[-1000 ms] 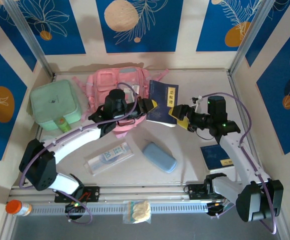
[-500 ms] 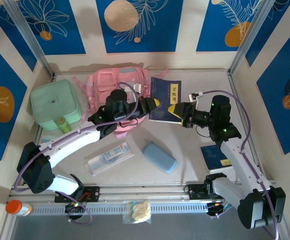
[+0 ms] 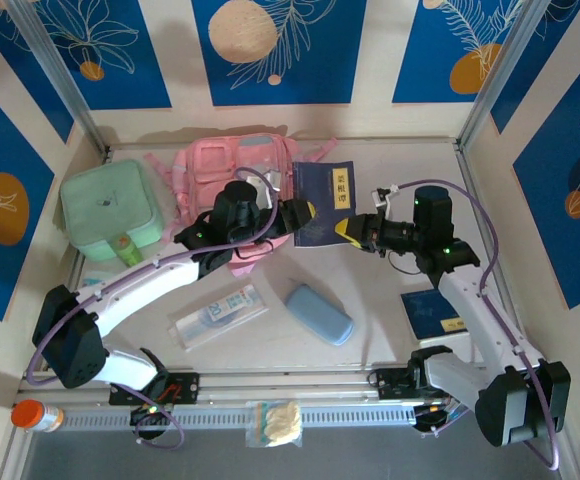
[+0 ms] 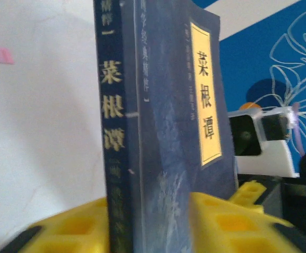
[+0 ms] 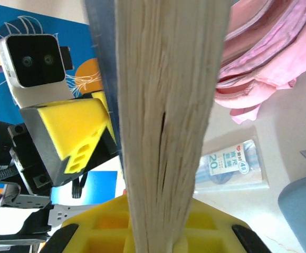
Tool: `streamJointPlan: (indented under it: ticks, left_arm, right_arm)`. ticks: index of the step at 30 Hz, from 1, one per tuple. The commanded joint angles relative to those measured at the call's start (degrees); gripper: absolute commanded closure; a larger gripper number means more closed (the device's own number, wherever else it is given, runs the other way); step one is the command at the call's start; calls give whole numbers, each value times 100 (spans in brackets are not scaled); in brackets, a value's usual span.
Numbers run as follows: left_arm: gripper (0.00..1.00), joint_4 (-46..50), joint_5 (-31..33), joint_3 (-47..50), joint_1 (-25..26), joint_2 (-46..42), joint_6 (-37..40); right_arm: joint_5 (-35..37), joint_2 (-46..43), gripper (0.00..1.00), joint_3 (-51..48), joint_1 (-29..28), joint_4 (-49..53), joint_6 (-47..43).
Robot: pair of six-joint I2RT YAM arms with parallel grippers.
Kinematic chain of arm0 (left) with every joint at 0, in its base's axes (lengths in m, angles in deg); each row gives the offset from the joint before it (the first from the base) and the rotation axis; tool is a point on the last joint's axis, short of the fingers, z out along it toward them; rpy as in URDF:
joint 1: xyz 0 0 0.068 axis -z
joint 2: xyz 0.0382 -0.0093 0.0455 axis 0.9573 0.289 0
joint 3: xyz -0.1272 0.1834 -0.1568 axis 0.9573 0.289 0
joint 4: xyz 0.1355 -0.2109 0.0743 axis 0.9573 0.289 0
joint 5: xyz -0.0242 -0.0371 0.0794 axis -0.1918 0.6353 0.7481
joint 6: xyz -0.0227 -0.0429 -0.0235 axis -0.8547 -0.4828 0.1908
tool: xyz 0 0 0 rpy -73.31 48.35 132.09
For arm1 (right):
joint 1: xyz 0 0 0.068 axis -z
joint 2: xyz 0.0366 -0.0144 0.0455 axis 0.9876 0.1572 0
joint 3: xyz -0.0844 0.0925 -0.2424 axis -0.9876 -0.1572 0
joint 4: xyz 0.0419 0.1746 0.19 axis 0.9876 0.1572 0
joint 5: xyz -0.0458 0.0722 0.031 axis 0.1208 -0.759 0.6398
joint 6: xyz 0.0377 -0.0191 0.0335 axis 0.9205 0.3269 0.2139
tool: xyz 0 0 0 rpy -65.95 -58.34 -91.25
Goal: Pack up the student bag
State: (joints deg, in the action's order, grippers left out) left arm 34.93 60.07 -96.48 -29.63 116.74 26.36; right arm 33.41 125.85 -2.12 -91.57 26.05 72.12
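Well back on the counter (image 3: 390,295), against its far edge and left of centre, the student bag (image 3: 225,170) is laid. Just right of it a dark blue book (image 3: 322,198) is carried. The right tool (image 3: 348,228) is clamped on its page edge. The left tool (image 3: 305,212) is set astride its spine; whether it presses cannot be told.

The right end effector (image 3: 344,228), open a second ago, has swung in and clamped the page edge of the blue book (image 3: 320,195), which has shifted slightly toward the student bag (image 3: 220,165).
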Motion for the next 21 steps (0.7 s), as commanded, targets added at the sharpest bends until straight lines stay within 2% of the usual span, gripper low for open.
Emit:
streamJointPlan:
  ticks: [1, 4, 8, 11, 14, 17, 21]
  left_arm:
    - [52, 589, 230, -147, -193, -251, 962]
    - [43, 1567, 376, -342, -590, -218, 2083]
    - [36, 2922, 1457, -780, -778, 125, 3876]
    - [32, 3090, 1974, -932, -848, 538, 4947]
    - [28, 3321, 2222, -1326, -957, 1095, 5592]
    - [26, 3327, 2191, -1586, -1042, 1606, 6199]
    - [24, 3231, 2314, -1876, -1116, 2237, 6641]
  right_arm:
    - [413, -22, 98, 496, -7, 807, -545]
    - [749, -40, 99, 575, 30, 1290, -890]
    - [1023, -40, 99, 456, 206, 1564, -907]
    - [1008, -89, 100, 279, 305, 1500, -953]
    - [1056, -51, 100, 186, 417, 1431, -892]
    - [947, 60, 100, 218, 514, 1449, -913]
    - [977, 143, 100, 139, 534, 1298, -830]
